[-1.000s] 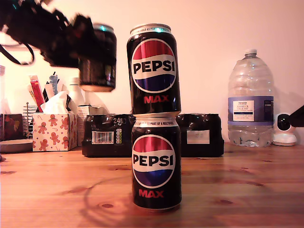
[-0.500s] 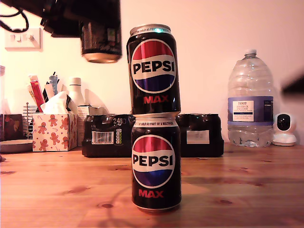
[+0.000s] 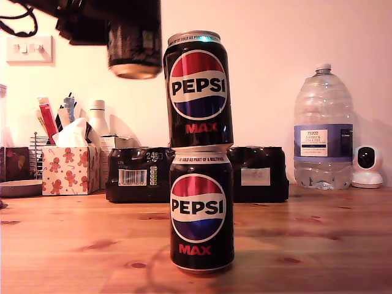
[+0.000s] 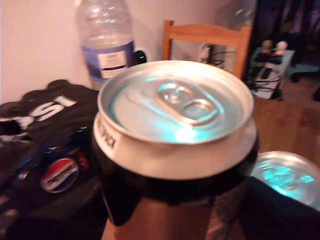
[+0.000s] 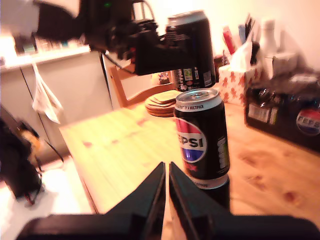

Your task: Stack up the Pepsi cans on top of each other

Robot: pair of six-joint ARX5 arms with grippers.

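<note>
Two Pepsi cans stand stacked mid-table, the upper can [image 3: 198, 89] on the lower can [image 3: 201, 211], logos facing the exterior view. A third Pepsi can [image 3: 135, 52] hangs in the air just to the exterior view's left of the upper can, its base level with that can's logo. My first gripper [image 3: 130, 27] is shut on it. The first wrist view shows its silver top [image 4: 175, 102] close up, with the stack's top [image 4: 287, 177] lower and beside it. My second gripper [image 5: 165, 192] is shut and empty, short of the stack [image 5: 201, 140], and out of the exterior view.
A shrink-wrapped black multipack [image 3: 138, 174] lies behind the stack. A large water bottle [image 3: 323, 128] and a small white camera [image 3: 367, 166] stand at the exterior view's right. A gingerbread tissue box [image 3: 69, 168] stands at its left. A wooden chair [image 4: 205, 37] is beyond the table.
The held can rose and shifted toward the stack, ending close beside the upper can. The dark gripper shape at the exterior view's right edge has left the picture.
</note>
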